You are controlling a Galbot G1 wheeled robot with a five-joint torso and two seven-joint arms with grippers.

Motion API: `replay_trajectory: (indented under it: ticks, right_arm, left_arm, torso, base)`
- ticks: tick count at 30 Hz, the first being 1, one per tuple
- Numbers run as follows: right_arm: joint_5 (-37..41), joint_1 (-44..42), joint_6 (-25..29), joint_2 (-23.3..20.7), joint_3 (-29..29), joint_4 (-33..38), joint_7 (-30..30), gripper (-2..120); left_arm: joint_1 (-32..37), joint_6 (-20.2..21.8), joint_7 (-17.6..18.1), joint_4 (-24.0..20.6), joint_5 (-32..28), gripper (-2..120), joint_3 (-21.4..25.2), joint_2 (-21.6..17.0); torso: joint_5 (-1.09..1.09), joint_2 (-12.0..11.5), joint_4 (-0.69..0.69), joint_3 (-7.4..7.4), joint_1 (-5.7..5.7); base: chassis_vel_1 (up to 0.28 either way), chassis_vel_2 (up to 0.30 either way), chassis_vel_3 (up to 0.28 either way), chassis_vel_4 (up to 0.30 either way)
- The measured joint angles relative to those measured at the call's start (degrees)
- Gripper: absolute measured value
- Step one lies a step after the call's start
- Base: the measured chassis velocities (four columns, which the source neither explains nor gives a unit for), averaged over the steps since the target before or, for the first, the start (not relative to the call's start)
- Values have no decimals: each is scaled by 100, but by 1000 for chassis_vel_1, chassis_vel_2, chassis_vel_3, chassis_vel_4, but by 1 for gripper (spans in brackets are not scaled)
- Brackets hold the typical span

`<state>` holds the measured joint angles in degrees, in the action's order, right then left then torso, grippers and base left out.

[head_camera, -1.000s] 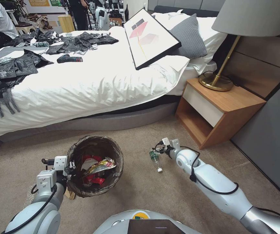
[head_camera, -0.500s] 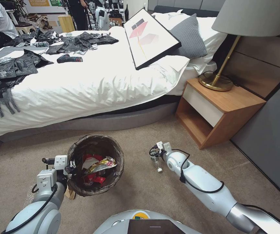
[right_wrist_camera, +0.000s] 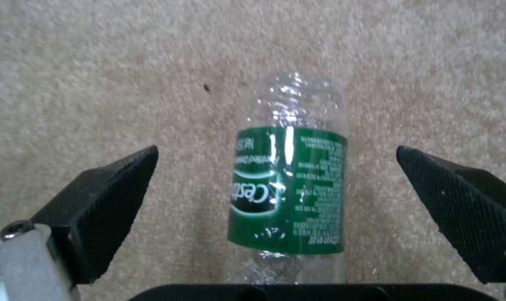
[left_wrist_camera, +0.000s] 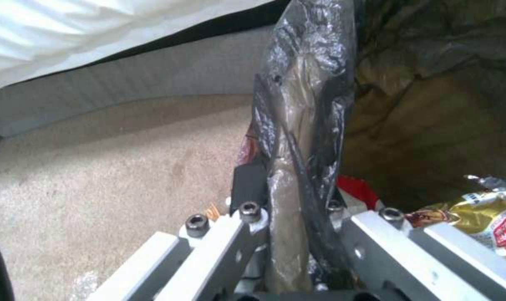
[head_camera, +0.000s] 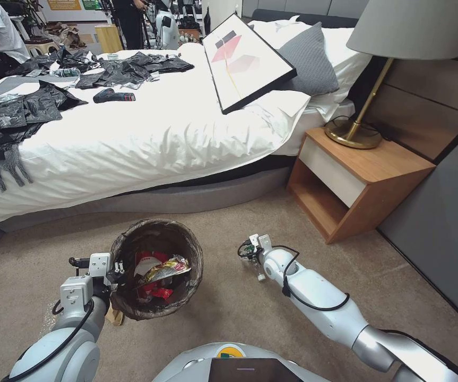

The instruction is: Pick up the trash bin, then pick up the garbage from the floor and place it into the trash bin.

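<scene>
With the left end effector (head_camera: pixel 113 269) clamped on the trash bin (head_camera: pixel 156 269) rim at lower left, the right end effector (right_wrist_camera: pixel 278 184) straddles the bottle (right_wrist_camera: pixel 289 188) with fingers apart, so closing on it looks like what the pickup step needs next

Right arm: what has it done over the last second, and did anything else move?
The right gripper has swung left toward the robot's middle and come over the plastic bottle on the carpet; its fingers are open on either side of the bottle, not touching it. The bottle itself has not moved. The left gripper stays shut on the rim of the trash bin, with wrappers inside as before.
</scene>
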<state>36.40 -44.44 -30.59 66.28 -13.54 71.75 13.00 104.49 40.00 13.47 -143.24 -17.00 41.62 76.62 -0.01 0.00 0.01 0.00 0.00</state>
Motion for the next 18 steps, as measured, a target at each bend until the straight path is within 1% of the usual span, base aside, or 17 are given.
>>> replay_trajectory:
  ticks: [8, 18]
  right_arm:
    - [-199, -32, 79, 151, 0, -374, -56, 100]
    - [-316, -79, 158, 273, -26, -548, -67, 100]
  left_arm:
    - [0, 0, -3, 0, 1, 2, -2, 19]
    - [22, -10, -3, 0, 19, 2, 4, 29]
  torso:
    - [0, 0, -1, 0, 0]
    - [1, 0, 0, 0, 0]
  base:
    - [0, 0, 0, 0]
    - [0, 0, 0, 0]
